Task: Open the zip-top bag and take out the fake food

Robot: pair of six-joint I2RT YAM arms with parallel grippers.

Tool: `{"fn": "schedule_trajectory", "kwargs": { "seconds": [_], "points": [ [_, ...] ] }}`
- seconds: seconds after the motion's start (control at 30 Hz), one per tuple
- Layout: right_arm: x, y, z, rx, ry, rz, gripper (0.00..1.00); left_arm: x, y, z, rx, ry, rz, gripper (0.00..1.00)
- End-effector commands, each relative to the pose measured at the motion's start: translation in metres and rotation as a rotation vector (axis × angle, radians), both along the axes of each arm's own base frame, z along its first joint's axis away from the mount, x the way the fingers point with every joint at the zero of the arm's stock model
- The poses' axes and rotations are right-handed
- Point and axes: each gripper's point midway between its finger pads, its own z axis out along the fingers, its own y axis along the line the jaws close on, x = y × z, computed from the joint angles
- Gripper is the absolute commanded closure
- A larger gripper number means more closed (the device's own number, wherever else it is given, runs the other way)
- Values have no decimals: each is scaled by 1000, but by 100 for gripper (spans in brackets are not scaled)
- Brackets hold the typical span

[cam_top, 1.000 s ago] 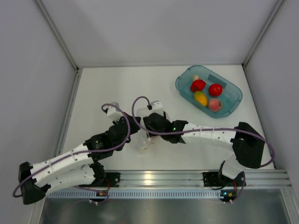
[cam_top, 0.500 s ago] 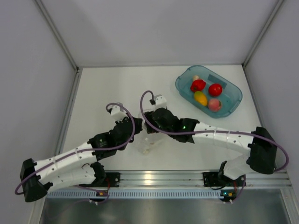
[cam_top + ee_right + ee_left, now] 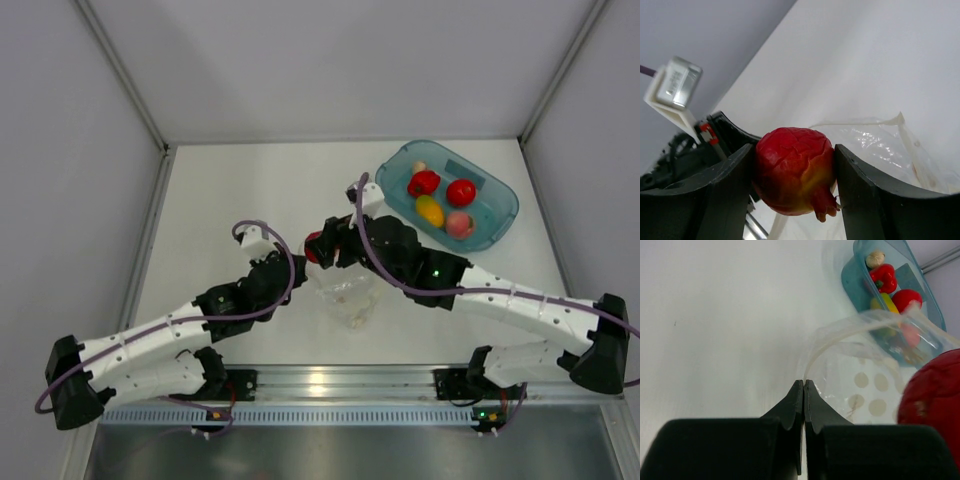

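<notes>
Right gripper (image 3: 795, 176) pinches red fruit (image 3: 790, 160), crown downward in wrist view.

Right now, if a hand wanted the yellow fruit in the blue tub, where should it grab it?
Probably across its narrow middle, coming straight down from above. The yellow fruit lies elongated among other pieces in the tub, whose raised walls would likely block a sideways approach.

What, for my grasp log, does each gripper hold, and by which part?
Right gripper clamps the glossy red plastic fruit by its sides; left gripper pinches the clear dotted zip-top bag at its rim.
</notes>
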Motion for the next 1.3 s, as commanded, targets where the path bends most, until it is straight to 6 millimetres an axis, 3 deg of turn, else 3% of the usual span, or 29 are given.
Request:
{"fn": "schedule_trajectory", "kwargs": {
  "seconds": [0.0, 0.2, 0.4, 0.57, 0.6, 0.67, 0.7, 0.8, 0.83, 0.87, 0.9, 0.93, 1.03, 1.1, 1.13, 1.27],
  "points": [
    [8, -1, 51, 175, -103, -18, 80, 3, -1, 10, -24, -14, 9, 100],
    [2, 16, 61, 359, -83, 57, 82, 3, -4, 15, -36, -16, 6, 100],
    [8, -11, 88, 402, -132, -5, 82, 9, 5, 14, 11, -39, 50, 100],
    [37, -73, 111, 424, -175, -102, 82, 14, 13, 13, 53, -45, 79, 100],
    [53, -96, 105, 398, -179, -166, 81, 15, 15, 13, 59, -42, 85, 100],
    [63, -126, 109, 388, -207, -238, 81, 18, 22, 14, 70, -41, 102, 100],
    [79, -153, 100, 345, -203, -319, 80, 20, 24, 15, 74, -42, 107, 100],
    [102, -199, 77, 248, -174, -461, 80, 24, 36, 20, 84, -42, 127, 100],
    [118, -231, 55, 201, -124, -562, 80, 24, 38, 23, 83, -43, 115, 100],
    [125, -248, 44, 177, -96, -619, 80, 29, 46, 25, 86, -39, 136, 100],
    [135, -279, 35, 149, -77, -708, 79, 30, 50, 29, 83, -42, 138, 100],
    [141, -297, 6, 79, 9, -771, 79, 31, 53, 33, 86, -48, 133, 100],
    [154, -352, -35, -45, 130, -957, 77, 35, 70, 47, 110, -63, 162, 100],
    [160, -367, -53, -81, 175, -997, 76, 35, 78, 55, 132, -67, 176, 100],
    [164, -388, -71, -106, 223, -1041, 76, 35, 81, 57, 159, -68, 172, 100],
    [179, -410, -106, -143, 296, -1075, 75, 39, 108, 68, 268, -44, 243, 100]
  ]
}}
